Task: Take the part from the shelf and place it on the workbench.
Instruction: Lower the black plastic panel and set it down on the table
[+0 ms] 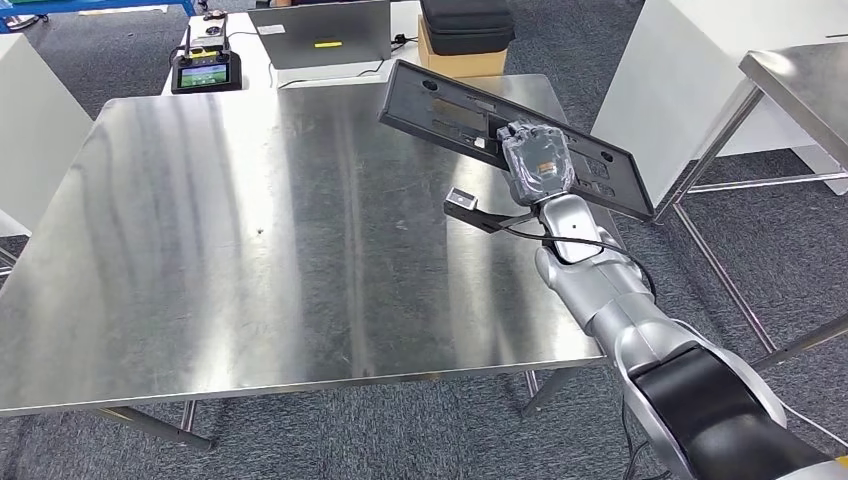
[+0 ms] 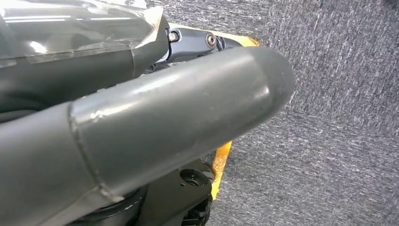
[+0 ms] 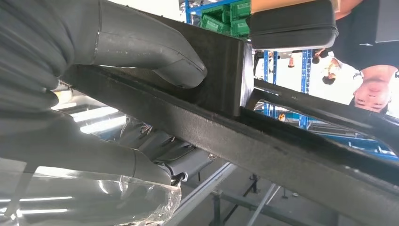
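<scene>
**Item: black part, in transit over the bench**

You are looking at the right hand (image 1: pixel 538 165) gripping the part (image 1: pixel 440 108), a long flat black panel with moulded recesses. In the right wrist view the thumb (image 3: pixel 155 56) is pressing one face of the part (image 3: pixel 282 146) while the fingers (image 3: pixel 94 160) are wrapping the other, so the grip is a clamp across a rib.

- Position: the part is hanging above the bench (image 1: pixel 250 250) at about 2 o'clock, tilted, one end reaching past the bench's right edge. It is not resting on the steel, as far as the head view shows.
- Reason for hold, as a judgement: gripping near the middle is keeping the long panel balanced; the tilt probably comes from the wrist's angle.
- Left hand (image 2: pixel 141 122): you are seeing it close over grey carpet; whether it is open or closed, you cannot tell.

Surroundings:
- A remote controller (image 1: pixel 205 70) and a laptop (image 1: pixel 320 35) are sitting on a white table at 12 o'clock.
- A black case (image 1: pixel 465 25) is lying on a cardboard box (image 1: pixel 455 65) at 1 o'clock.
- A second steel table (image 1: pixel 800 80) is standing at 3 o'clock, just beside the part's outer end; you should be watching that clearance.
</scene>
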Action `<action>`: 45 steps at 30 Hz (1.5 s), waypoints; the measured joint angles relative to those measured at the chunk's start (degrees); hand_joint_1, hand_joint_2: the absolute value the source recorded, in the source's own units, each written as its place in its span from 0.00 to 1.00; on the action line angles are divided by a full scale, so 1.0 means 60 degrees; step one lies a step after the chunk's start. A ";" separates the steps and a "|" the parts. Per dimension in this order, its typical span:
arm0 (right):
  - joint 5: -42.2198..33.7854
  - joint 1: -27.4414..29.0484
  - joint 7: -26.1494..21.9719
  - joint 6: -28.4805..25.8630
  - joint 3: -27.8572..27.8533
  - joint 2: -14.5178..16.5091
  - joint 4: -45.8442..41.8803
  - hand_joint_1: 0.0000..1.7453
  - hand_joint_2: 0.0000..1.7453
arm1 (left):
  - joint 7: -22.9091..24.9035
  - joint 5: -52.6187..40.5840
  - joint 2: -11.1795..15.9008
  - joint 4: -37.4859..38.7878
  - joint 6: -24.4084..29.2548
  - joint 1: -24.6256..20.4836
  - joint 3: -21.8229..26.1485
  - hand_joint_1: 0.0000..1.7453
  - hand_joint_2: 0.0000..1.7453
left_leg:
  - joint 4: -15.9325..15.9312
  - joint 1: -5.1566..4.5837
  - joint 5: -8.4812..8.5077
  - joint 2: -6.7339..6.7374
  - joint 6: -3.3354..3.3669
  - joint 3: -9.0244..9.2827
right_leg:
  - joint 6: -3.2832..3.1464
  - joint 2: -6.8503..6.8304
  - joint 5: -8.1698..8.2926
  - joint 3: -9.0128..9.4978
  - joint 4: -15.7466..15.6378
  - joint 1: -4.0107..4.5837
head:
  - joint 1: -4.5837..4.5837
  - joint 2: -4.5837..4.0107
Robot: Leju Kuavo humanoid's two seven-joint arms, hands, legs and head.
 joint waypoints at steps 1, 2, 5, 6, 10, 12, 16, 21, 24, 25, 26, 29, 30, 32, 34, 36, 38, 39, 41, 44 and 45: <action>0.0360 -0.0052 0.0170 0.0033 0.0067 0.0031 0.0085 1.00 1.00 | -0.0027 -0.0002 0.0002 0.0000 -0.0040 -0.0001 0.0000 0.00 0.00 | 0.0000 -0.0011 0.0001 0.0001 0.0001 -0.0002 | 0.0000 0.0000 0.0000 0.0006 0.0000 0.0000 | -0.0001 -0.0001; 0.0839 -0.0129 0.0405 0.0110 0.0170 0.0079 0.0213 1.00 1.00 | -0.0056 -0.0001 0.0006 -0.0001 -0.0101 -0.0004 0.0001 0.00 0.00 | 0.0001 -0.0020 0.0001 0.0007 0.0002 -0.0004 | 0.0001 0.0001 0.0000 0.0012 0.0000 -0.0001 | 0.0000 -0.0001; 0.2064 -0.0410 0.1162 0.0585 0.0707 0.0343 0.0771 1.00 1.00 | -0.0132 -0.0002 0.0033 -0.0006 -0.0355 -0.0035 0.0002 0.00 0.00 | 0.0010 -0.0028 0.0002 0.0026 0.0003 -0.0004 | 0.0003 0.0012 0.0002 0.0025 0.0000 -0.0001 | 0.0002 -0.0001; 0.2246 -0.0483 0.1388 0.0764 0.0964 0.0465 0.0973 1.00 1.00 | -0.0177 -0.0022 0.0045 -0.0008 -0.0423 -0.0057 0.0001 0.00 0.00 | 0.0014 -0.0029 0.0002 0.0028 0.0003 -0.0004 | 0.0003 0.0015 0.0002 0.0027 -0.0001 -0.0001 | 0.0002 0.0000; 0.2416 -0.0567 0.1880 0.1265 0.2193 0.1107 0.1629 1.00 1.00 | -0.0198 -0.0077 0.0101 -0.0014 -0.0725 -0.0169 -0.0001 0.00 0.00 | 0.0019 -0.0031 0.0002 0.0030 0.0003 -0.0004 | 0.0003 0.0021 0.0002 0.0031 -0.0001 -0.0002 | 0.0003 -0.0001; 0.2363 -0.0524 0.1571 0.1311 0.2764 0.1537 0.1835 1.00 1.00 | -0.0117 -0.0050 0.0138 -0.0015 -0.0825 -0.0199 0.0001 0.00 0.00 | 0.0019 -0.0030 0.0001 0.0039 0.0002 -0.0003 | 0.0003 0.0036 0.0002 0.0028 -0.0001 -0.0002 | 0.0001 -0.0001; 0.2372 -0.0244 0.0874 0.1390 0.3732 0.2689 0.2085 1.00 1.00 | -0.0042 0.0016 0.0175 -0.0015 -0.0880 -0.0243 0.0026 0.00 0.00 | 0.0018 -0.0024 -0.0007 0.0050 -0.0005 0.0006 | 0.0002 0.0063 0.0000 0.0009 -0.0002 -0.0002 | 0.0000 0.0000; 0.2325 0.0183 0.1089 0.1704 0.4585 0.3785 0.2328 1.00 1.00 | -0.0046 0.0168 0.0178 -0.0015 -0.0788 -0.0230 0.0176 0.00 0.00 | 0.0016 -0.0019 -0.0024 0.0028 -0.0030 0.0007 | -0.0025 0.0049 -0.0021 -0.0014 -0.0003 -0.0002 | 0.0001 0.0001; 0.2284 0.0281 0.1109 0.1739 0.4716 0.3983 0.2470 0.75 0.75 | -0.0066 0.0300 0.0179 -0.0014 -0.0662 -0.0167 0.0305 0.00 0.25 | 0.0015 -0.0020 -0.0025 0.0035 -0.0033 0.0005 | -0.0026 0.0051 -0.0022 -0.0001 -0.0002 -0.0002 | 0.0001 0.0000; 0.2279 0.0293 0.1116 0.1743 0.4734 0.4009 0.2515 0.50 0.50 | -0.0076 0.0333 0.0179 -0.0013 -0.0611 -0.0140 0.0351 0.00 0.50 | 0.0015 -0.0021 -0.0025 0.0038 -0.0032 0.0005 | -0.0026 0.0053 -0.0021 0.0008 -0.0002 -0.0002 | 0.0002 -0.0001; 0.2278 0.0298 0.1127 0.1749 0.4742 0.4028 0.2556 0.25 0.25 | -0.0083 0.0355 0.0179 -0.0012 -0.0556 -0.0117 0.0399 0.00 0.75 | 0.0015 -0.0021 -0.0024 0.0041 -0.0032 0.0005 | -0.0025 0.0054 -0.0021 0.0016 -0.0001 -0.0002 | 0.0002 0.0000; 0.2264 0.0306 0.1159 0.1762 0.4754 0.4054 0.2648 0.00 0.00 | -0.0086 0.0365 0.0175 -0.0011 -0.0428 -0.0078 0.0495 0.00 1.00 | 0.0018 -0.0026 -0.0024 0.0039 -0.0032 0.0010 | -0.0025 0.0056 -0.0021 0.0020 -0.0004 -0.0002 | 0.0003 0.0001; 0.2259 0.0308 0.1165 0.1763 0.4757 0.4055 0.2672 0.00 0.00 | -0.0086 0.0358 0.0174 -0.0011 -0.0407 -0.0065 0.0510 0.00 1.00 | 0.0018 -0.0028 -0.0024 0.0037 -0.0032 0.0011 | -0.0025 0.0056 -0.0021 0.0022 -0.0005 -0.0003 | 0.0004 0.0000; 0.2254 0.0310 0.1171 0.1764 0.4760 0.4056 0.2710 0.00 0.00 | -0.0086 0.0344 0.0174 -0.0011 -0.0381 -0.0037 0.0529 0.00 1.00 | 0.0019 -0.0030 -0.0024 0.0038 -0.0032 0.0010 | -0.0025 0.0055 -0.0021 0.0029 -0.0006 -0.0003 | 0.0003 -0.0001; 0.2247 0.0310 0.1172 0.1763 0.4760 0.4057 0.2736 0.00 0.00 | -0.0086 0.0338 0.0173 -0.0011 -0.0374 -0.0018 0.0539 0.00 1.00 | 0.0019 -0.0030 -0.0024 0.0041 -0.0031 0.0010 | -0.0025 0.0055 -0.0021 0.0035 -0.0006 -0.0003 | 0.0001 0.0000; 0.2240 0.0310 0.1174 0.1765 0.4760 0.4057 0.2757 0.00 0.00 | -0.0084 0.0338 0.0172 -0.0011 -0.0364 -0.0012 0.0546 0.00 1.00 | 0.0020 -0.0030 -0.0025 0.0042 -0.0031 0.0012 | -0.0025 0.0055 -0.0021 0.0034 -0.0008 -0.0005 | 0.0002 0.0000; 0.2231 0.0309 0.1182 0.1787 0.4760 0.4055 0.2777 0.00 0.00 | -0.0076 0.0338 0.0171 -0.0011 -0.0347 -0.0008 0.0550 0.00 1.00 | 0.0021 -0.0030 -0.0025 0.0040 -0.0031 0.0017 | -0.0025 0.0055 -0.0021 0.0030 -0.0012 -0.0007 | 0.0004 0.0000; 0.2226 0.0310 0.1189 0.1802 0.4760 0.4048 0.2786 0.00 0.00 | -0.0071 0.0333 0.0172 -0.0011 -0.0334 -0.0005 0.0552 0.00 1.00 | 0.0022 -0.0030 -0.0026 0.0039 -0.0031 0.0022 | -0.0025 0.0055 -0.0020 0.0028 -0.0016 -0.0010 | 0.0003 0.0001; 0.2214 0.0310 0.1206 0.1825 0.4757 0.4016 0.2802 0.00 0.00 | -0.0061 0.0312 0.0173 -0.0011 -0.0317 0.0001 0.0553 0.00 0.75 | 0.0022 -0.0029 -0.0028 0.0038 -0.0031 0.0031 | -0.0025 0.0055 -0.0020 0.0024 -0.0024 -0.0018 | 0.0002 0.0000; 0.2193 0.0310 0.1258 0.1833 0.4724 0.3910 0.2831 0.00 0.00 | -0.0033 0.0243 0.0172 -0.0011 -0.0316 0.0008 0.0552 0.00 0.00 | 0.0022 -0.0029 -0.0028 0.0039 -0.0031 0.0034 | -0.0025 0.0055 -0.0020 0.0024 -0.0025 -0.0026 | 0.0001 0.0000; 0.2187 0.0311 0.1286 0.1844 0.4707 0.3865 0.2842 0.00 0.00 | -0.0025 0.0222 0.0171 -0.0011 -0.0332 0.0011 0.0551 0.00 0.00 | 0.0022 -0.0028 -0.0028 0.0039 -0.0031 0.0034 | -0.0025 0.0055 -0.0020 0.0025 -0.0025 -0.0027 | 0.0002 0.0000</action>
